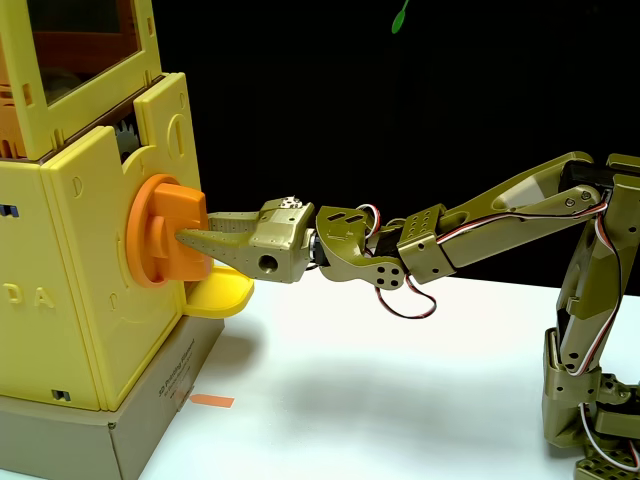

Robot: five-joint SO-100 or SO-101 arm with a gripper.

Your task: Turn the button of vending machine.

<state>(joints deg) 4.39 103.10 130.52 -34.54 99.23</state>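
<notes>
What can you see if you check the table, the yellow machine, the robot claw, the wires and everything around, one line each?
Surface: white table, bare part clean.
Job's things: vending machine on grey base; orange button, bar upright.
Clutter: orange tape strip; yellow tray under the button.
Grippers: gripper at the bar; grip unclear.
Cables: red-white wires loop under the wrist.
Surroundings: black backdrop, green bit at top.

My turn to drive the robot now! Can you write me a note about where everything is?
End effector: fingers on the bar of the orange button; a grip looks likely, but I cannot tell.
Button: on the front of the yellow vending machine, above the yellow tray.
Done: arm has reached the button.
Left: turn it. Whether it has turned yet cannot be told.
</notes>
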